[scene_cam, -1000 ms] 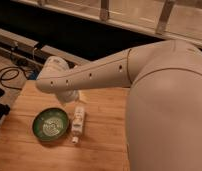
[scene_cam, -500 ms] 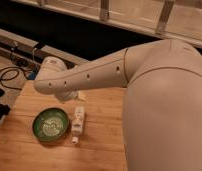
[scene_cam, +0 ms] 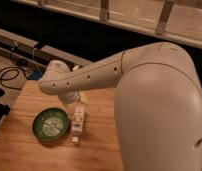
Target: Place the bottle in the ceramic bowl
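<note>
The white arm [scene_cam: 94, 75] is reaching leftward across the wooden table [scene_cam: 24, 152], and the gripper [scene_cam: 74, 100] is hanging from its far end, pointing down toward the tabletop and largely hidden under the arm's rounded wrist. Whether the gripper is apart, together or clamped on anything cannot be told from this view. The bottle [scene_cam: 78, 124] is lying on its side on the table directly beneath the gripper, its upper end sitting well below the gripper's tip and its white cap pointing away from the gripper, toward the near edge of the table; the two are not touching. The bowl [scene_cam: 51, 125] is sitting upright on the wood below and to the left of the gripper, just beside the bottle, with its swirled green inside showing and nothing lying in it. A black cable [scene_cam: 8, 76] is looping on the floor well to the left of the gripper, beyond the table's edge.
</note>
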Controlling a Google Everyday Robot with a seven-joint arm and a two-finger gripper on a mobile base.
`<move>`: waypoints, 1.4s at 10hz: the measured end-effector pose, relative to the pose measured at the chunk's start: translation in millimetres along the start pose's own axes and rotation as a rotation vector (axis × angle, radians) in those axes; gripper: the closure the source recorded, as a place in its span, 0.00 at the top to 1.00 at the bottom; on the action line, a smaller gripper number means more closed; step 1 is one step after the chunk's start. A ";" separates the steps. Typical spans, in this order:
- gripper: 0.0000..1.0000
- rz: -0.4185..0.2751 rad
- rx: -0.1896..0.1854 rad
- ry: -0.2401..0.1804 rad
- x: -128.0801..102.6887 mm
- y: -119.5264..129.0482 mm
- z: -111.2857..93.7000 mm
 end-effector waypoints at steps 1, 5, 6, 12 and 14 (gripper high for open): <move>0.65 0.002 -0.015 0.020 1.0 3.2 9.5; 0.65 0.009 -0.052 0.080 3.1 7.0 28.2; 0.65 0.006 -0.052 0.080 3.4 8.4 28.1; 0.65 -0.009 -0.048 0.095 1.5 18.7 36.8; 0.65 -0.015 -0.038 0.112 0.4 21.9 47.1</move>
